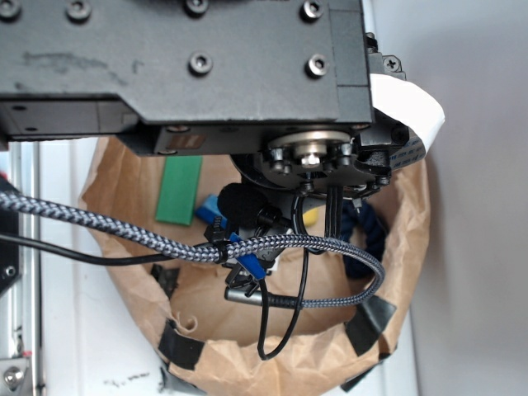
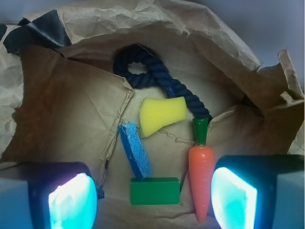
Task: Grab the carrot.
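Crumpled brown paper (image 2: 71, 109) forms a shallow, bowl-like nest with raised, wrinkled walls, patched at several spots with black tape (image 2: 40, 31). Beyond its rim, a pale grey-white surface (image 1: 470, 247) shows in the exterior view.

Inside the nest, seen from the wrist camera, five things lie close together. The carrot (image 2: 201, 179), bright orange with a dark green stem end, lies lengthwise with its stem pointing away from the camera and its tip pointing toward it. It rests just beside the inner face of the right-hand finger (image 2: 233, 198) of the gripper (image 2: 152, 200). A green block (image 2: 155, 191) lies just left of the carrot, between the two fingers. A blue sponge strip (image 2: 135, 150) slants from the block's top edge up toward a yellow sponge wedge (image 2: 161, 115). A dark blue rope (image 2: 152, 76), looped at its far end, curves behind the wedge and runs down to the carrot's stem.

The gripper's two fingers stand wide apart, glowing pale cyan on their inner faces, holding nothing.

From the exterior view, the black robot arm (image 1: 181, 66) fills the upper frame above the nest, with a braided grey cable (image 1: 124, 235) and thinner black wires looping below it. No readable writing, brand or label is visible in either view.
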`<state>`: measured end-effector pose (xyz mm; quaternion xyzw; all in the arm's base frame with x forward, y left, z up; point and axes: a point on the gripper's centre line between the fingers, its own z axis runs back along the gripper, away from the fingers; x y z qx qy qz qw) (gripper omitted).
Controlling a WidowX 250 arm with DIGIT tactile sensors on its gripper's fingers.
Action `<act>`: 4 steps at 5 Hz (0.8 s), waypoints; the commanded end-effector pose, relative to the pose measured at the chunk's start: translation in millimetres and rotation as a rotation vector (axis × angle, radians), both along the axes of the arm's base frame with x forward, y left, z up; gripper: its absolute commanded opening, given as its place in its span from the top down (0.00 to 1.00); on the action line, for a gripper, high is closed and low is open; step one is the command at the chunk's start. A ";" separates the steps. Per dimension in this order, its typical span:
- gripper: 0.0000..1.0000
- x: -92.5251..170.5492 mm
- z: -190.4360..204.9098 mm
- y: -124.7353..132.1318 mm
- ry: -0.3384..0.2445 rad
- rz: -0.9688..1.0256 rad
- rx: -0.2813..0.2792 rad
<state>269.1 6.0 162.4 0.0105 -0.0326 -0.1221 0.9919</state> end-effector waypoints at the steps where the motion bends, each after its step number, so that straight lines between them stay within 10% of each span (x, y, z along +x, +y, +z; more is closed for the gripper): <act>1: 0.00 5.7 -29.2 3.5 -0.051 -0.030 0.039; 4: 0.00 -11.6 -97.1 35.7 -0.059 -0.051 0.114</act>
